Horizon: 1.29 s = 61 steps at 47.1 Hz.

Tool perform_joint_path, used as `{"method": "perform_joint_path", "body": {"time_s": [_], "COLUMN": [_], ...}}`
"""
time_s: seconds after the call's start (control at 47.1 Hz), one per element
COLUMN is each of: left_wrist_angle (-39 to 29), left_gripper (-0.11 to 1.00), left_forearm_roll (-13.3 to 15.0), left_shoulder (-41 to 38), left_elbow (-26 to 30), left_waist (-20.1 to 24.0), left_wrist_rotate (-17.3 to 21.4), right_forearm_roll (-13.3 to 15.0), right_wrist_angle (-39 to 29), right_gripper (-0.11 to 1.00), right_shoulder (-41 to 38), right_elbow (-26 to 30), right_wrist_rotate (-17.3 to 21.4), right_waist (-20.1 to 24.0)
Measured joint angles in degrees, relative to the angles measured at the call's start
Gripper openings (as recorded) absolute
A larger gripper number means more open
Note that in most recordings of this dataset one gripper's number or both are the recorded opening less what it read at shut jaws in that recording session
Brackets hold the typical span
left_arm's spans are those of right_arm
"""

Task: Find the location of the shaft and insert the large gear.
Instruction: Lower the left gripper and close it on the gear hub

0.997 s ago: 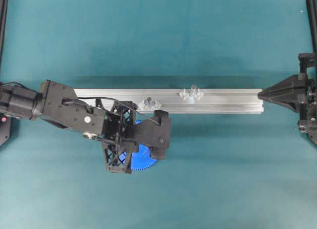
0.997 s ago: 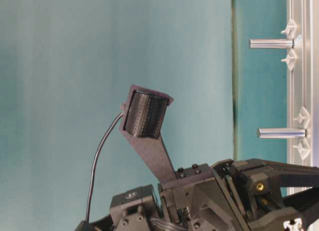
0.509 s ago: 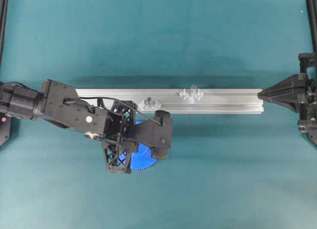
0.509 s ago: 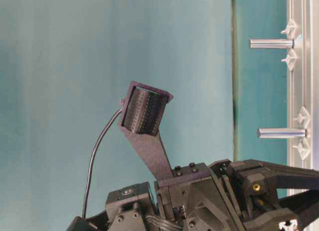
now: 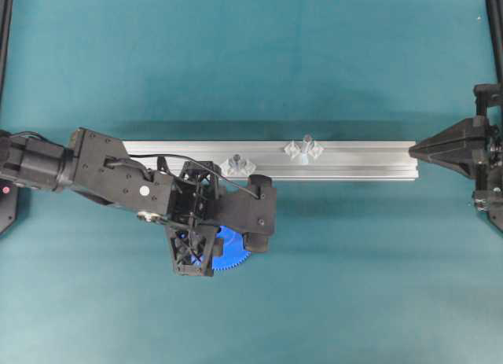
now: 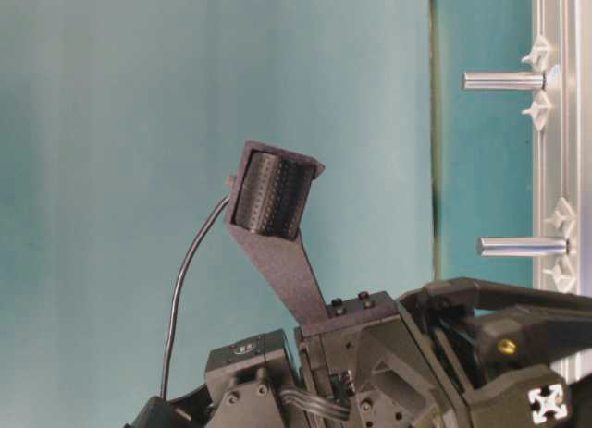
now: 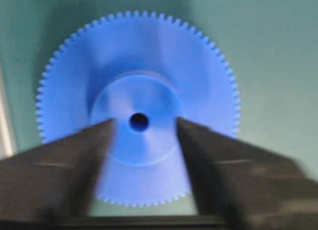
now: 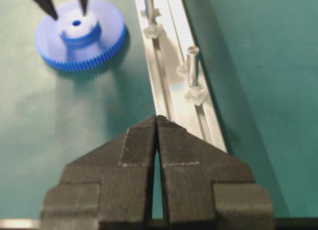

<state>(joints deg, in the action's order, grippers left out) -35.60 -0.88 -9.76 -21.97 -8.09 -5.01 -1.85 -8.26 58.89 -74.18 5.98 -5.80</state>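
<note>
**A:** What do the edges and the free room look like?

**B:** The teal table mat [image 5: 251,57] lies bare above and below the long silver aluminium rail [image 5: 354,161], which runs across the middle. Black frame posts [image 5: 6,34] stand at the far left and right borders. The right gripper [image 5: 413,150] sits just off the rail's right end, well apart from everything else.

**A:** Is there any writing?

**B:** There is a white square sticker with a black cross pattern [image 6: 548,402] on the left arm's hardware. I cannot tell whether it carries letters. A white round dot [image 5: 140,190] shows on that arm from overhead, and a faint pale-blue mark [image 8: 179,85] lies on the rail near the closer peg.

**A:** Where is the gear?

**B:** The flat bright blue plastic gear [image 5: 233,252] lies on the mat just below the rail, towards its left part, and is mostly hidden under the left wrist. The slim shiny metal shaft [image 5: 306,144] stands upright on the rail between two clear diamond mounts [image 5: 316,151]. It is to the right of the stubbier dark-topped peg [image 5: 234,161], which is the peg closer to the gear.

**A:** And the claws?

**B:** The left gripper [image 7: 144,121] has its jaws parted, one black finger [image 7: 74,160] on each side of the gear's centre hole, with the tips over the raised hub. I cannot tell whether they touch the hub. The right gripper's black fingers [image 8: 139,145] are pressed together with nothing between them, and they point along the rail.
</note>
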Motion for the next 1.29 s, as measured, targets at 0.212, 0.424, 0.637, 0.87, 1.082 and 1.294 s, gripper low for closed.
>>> {"method": "perform_joint_path", "body": {"time_s": [0.212,0.424,0.637,0.87,1.082,1.294], "left_wrist_angle": [0.1,0.1,0.0,-0.1,-0.1,-0.1], "left_gripper": [0.93,0.93,0.93,0.93,0.93,0.93], "left_forearm_roll": [0.0,0.0,0.0,0.0,0.0,0.0], "left_shoulder": [-0.2,-0.5,-1.1,-1.8,-1.8,-2.3], "left_elbow": [0.4,0.5,0.6,0.6,0.6,0.5], "left_waist": [0.0,0.0,0.0,0.0,0.0,0.0], "left_wrist_rotate": [0.1,-0.1,-0.3,-0.3,-0.3,-0.3], "right_forearm_roll": [0.0,0.0,0.0,0.0,0.0,0.0], "right_wrist_angle": [0.0,0.0,0.0,0.0,0.0,0.0], "right_gripper": [0.01,0.01,0.01,0.01,0.01,0.01], "right_shoulder": [0.5,0.8,0.8,0.8,0.8,0.8], "right_elbow": [-0.3,-0.5,-0.6,-0.6,-0.6,-0.6], "right_wrist_rotate": [0.0,0.0,0.1,0.1,0.1,0.5], "right_waist": [0.0,0.0,0.0,0.0,0.0,0.0]}}
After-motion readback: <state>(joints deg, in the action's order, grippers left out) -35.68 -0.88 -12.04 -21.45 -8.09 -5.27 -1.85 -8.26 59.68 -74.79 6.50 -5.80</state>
